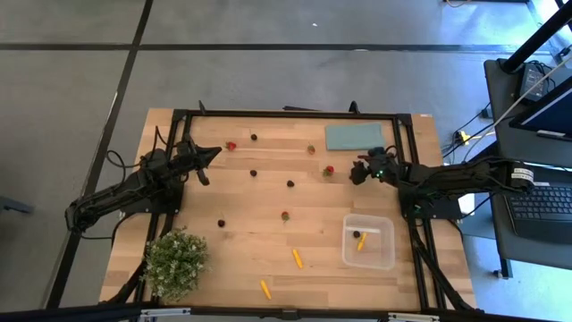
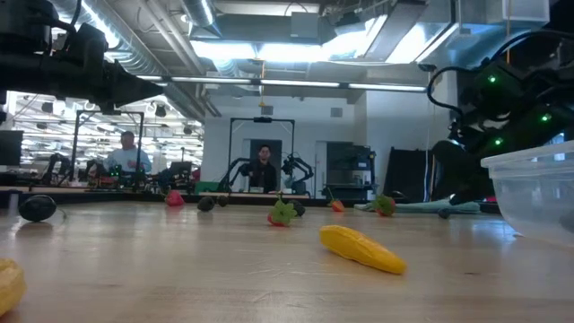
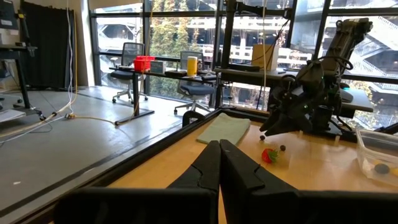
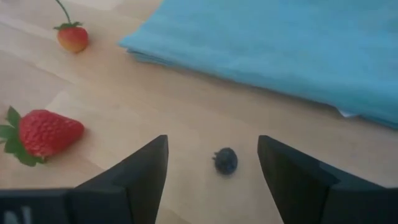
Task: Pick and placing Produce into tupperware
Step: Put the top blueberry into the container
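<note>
Tupperware: the small clear rectangular plastic box [image 1: 368,241] sits at about 4 o'clock on the wooden table [image 1: 268,192]; a short orange carrot-like stick [image 1: 362,240] and a dark round piece [image 1: 356,234] lie inside it.
Target berry: a small dark round berry [image 4: 226,160] lies on the wood between the right gripper's two spread fingers, touching neither.
Strawberries: a red strawberry with green leaves [image 4: 42,134] lies near that berry; a smaller red-orange one with a stem [image 4: 72,37] lies farther off, beside the cloth's edge.
Right gripper: the dark right gripper [image 1: 361,171] stands wide apart and empty, low over the table at about 2 o'clock, next to the strawberry.
Cloth: a flat teal folded cloth [image 1: 354,136] lies at about 1 o'clock, just beyond the berry.
Loose produce: two more orange sticks [image 1: 297,258] [image 1: 265,289] lie toward 6 o'clock; dark and red pieces are scattered over the table's middle.
Left gripper: the dark left gripper [image 1: 213,153] waits at about 10 o'clock, fingers pressed together, holding nothing.
Plant: a bushy green potted plant [image 1: 174,261] stands at about 7 o'clock.
</note>
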`<state>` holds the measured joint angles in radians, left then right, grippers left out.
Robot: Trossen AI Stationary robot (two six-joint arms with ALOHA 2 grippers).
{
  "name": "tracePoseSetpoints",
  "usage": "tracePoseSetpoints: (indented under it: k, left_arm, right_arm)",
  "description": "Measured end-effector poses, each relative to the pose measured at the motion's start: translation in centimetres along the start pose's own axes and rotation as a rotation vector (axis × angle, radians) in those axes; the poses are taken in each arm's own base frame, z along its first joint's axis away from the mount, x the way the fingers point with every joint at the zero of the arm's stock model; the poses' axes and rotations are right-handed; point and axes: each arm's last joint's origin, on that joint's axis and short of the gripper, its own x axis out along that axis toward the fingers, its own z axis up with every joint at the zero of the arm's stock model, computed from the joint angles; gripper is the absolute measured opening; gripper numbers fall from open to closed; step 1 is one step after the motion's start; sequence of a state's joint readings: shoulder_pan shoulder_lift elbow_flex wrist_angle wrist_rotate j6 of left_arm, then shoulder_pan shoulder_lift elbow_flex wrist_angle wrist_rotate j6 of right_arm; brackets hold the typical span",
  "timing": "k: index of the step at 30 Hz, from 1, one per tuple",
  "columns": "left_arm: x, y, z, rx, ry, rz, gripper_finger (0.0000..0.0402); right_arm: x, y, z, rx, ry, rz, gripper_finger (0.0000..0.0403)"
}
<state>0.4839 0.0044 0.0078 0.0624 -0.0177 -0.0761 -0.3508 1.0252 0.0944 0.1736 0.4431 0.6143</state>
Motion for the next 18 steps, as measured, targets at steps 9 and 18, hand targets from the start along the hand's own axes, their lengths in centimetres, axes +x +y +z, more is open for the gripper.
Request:
tracePoseSetpoints:
  k: [9,18]
  left_arm:
    - [0.00,0.00,0.00,0.000,0.000,0.000,0.0000]
    - [0.00,0.00,0.00,0.000,0.000,0.000,0.0000]
  right_arm:
    - [-0.05,-0.66,-0.83,0.011,0.075,-0.070,0.0250]
    - [-0.05,-0.66,-0.78,0.011,0.066,-0.076,0.0250]
